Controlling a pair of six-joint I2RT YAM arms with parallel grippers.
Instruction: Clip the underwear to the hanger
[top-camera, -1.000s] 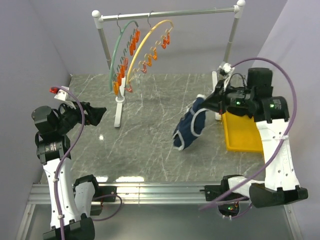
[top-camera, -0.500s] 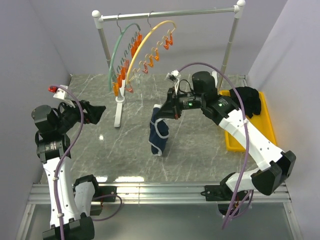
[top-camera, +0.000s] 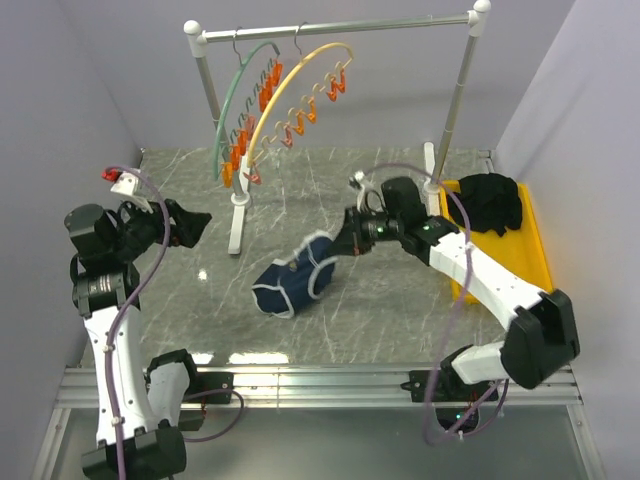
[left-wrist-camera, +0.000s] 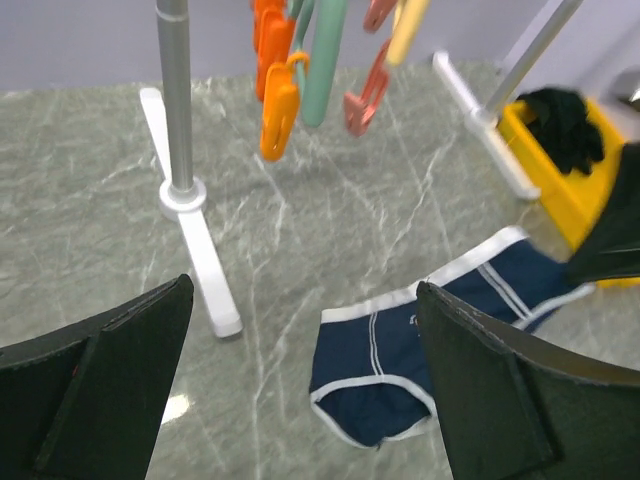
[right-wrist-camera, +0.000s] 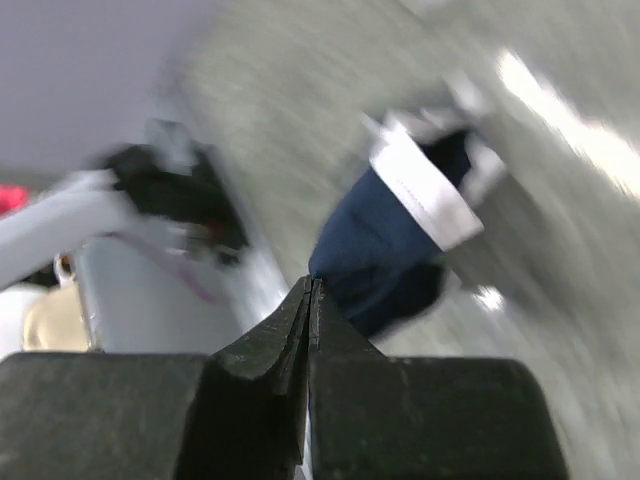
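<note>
Black jaws of the right gripper (right-wrist-camera: 310, 284) are pressed together. Navy cloth of the underwear (right-wrist-camera: 385, 235) comes out right at their tip, so they appear to pinch its edge (this wrist view is badly blurred). Seen from above, that gripper is held well up in the air at the upper right corner of the underwear, which hangs from it over the grey marble table (top-camera: 400, 300) with its white trim showing, near the rack's foot. The left gripper (left-wrist-camera: 305, 290) is spread wide and hangs well apart from the cloth, over the table's left side. Farther back, the yellow hanger (left-wrist-camera: 410, 28) hangs from the rack (left-wrist-camera: 177, 100) with orange clips (left-wrist-camera: 278, 110) along its arc, just beside a green hanger (left-wrist-camera: 322, 60). At the right, a black clothing pile (top-camera: 490, 203) lies in a yellow tray (top-camera: 532, 255).
</note>
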